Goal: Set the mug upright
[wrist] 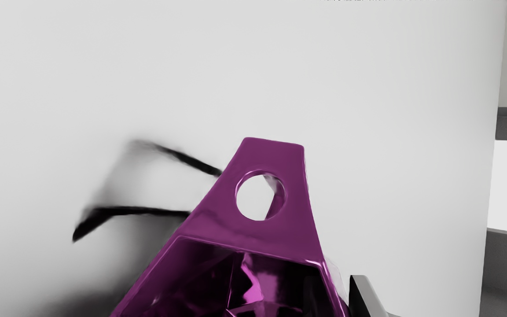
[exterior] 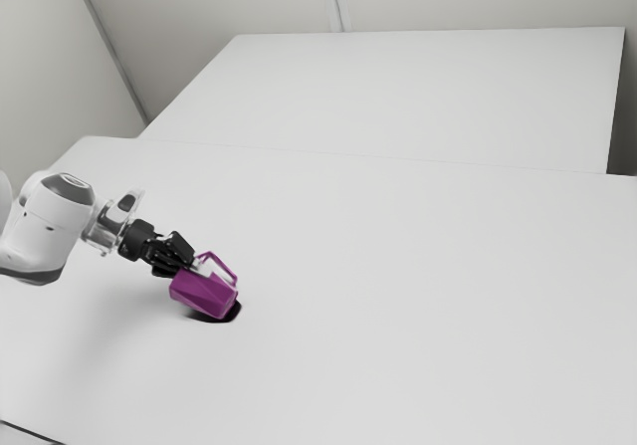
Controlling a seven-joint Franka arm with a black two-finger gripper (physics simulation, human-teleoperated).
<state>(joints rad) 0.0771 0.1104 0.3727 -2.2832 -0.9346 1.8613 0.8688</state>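
1. Mug (exterior: 202, 292): tilted, mouth toward gripper (exterior: 191, 263), handle (wrist: 272, 154) raised; toward worktop (exterior: 398, 296) edge at exterior view's left, well apart from far edge.
2. Claw: at mug's mouth end; can't tell if clamped or apart.

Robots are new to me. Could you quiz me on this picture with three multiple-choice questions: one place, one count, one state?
1. Where is the black robot gripper?
A) At the table's far corner
B) At the shiny purple mug
C) Against a wall

2. How many mugs are there?
A) Three
B) Two
C) One

3. How is the mug positioned?
A) Tilted
B) Upright
C) Upside down

1 B: the exterior view shows the gripper meeting it.
2 C: a single purple body appears.
3 A: its body slants in the exterior view.
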